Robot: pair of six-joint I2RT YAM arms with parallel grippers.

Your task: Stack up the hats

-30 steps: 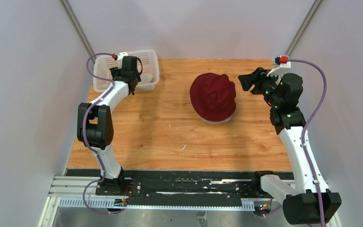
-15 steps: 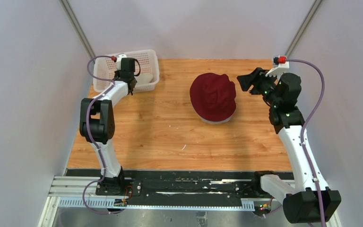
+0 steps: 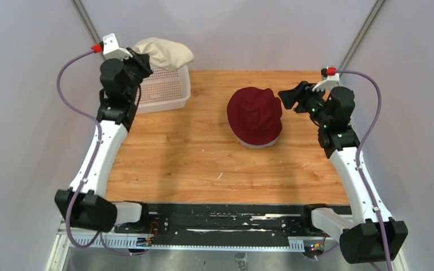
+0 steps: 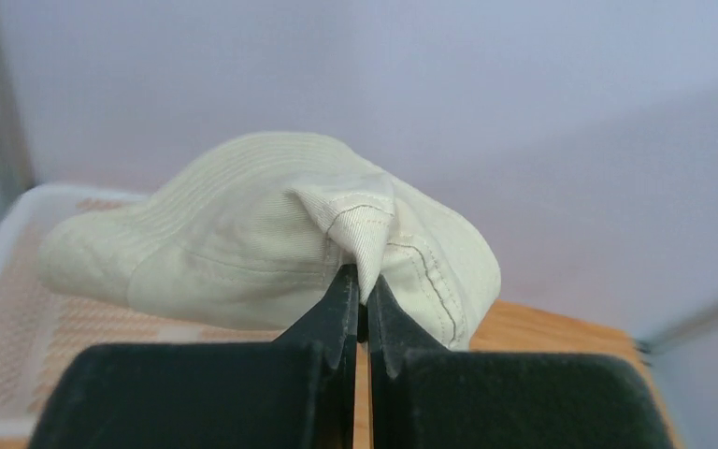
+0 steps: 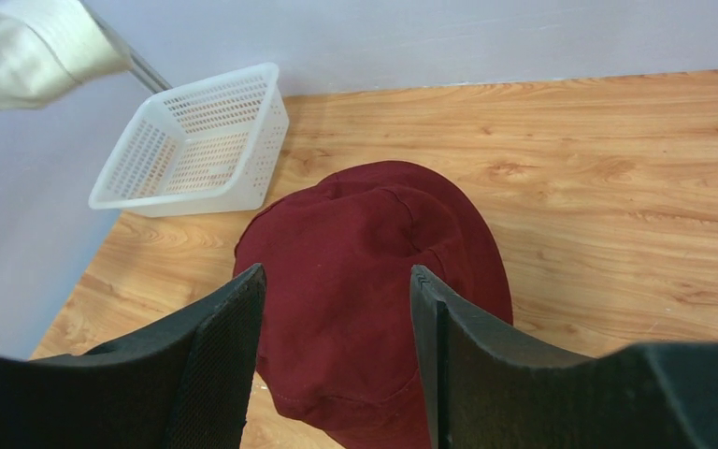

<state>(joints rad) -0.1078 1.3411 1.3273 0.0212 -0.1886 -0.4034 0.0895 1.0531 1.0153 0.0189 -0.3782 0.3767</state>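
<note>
1. We see bright, even, soft light in all views, without glare.
2. Shadows on the table (image 3: 192, 158) are pale.
3. In the left wrist view the fingers (image 4: 332, 318) near the lens are blurred; the beige hat (image 4: 243, 224) beyond them is sharper.

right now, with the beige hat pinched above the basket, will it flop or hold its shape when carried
Probably floppy: the beige hat bunches into a fold where the left gripper pinches it. Likely light, since one small pinch carries it whole.
</note>
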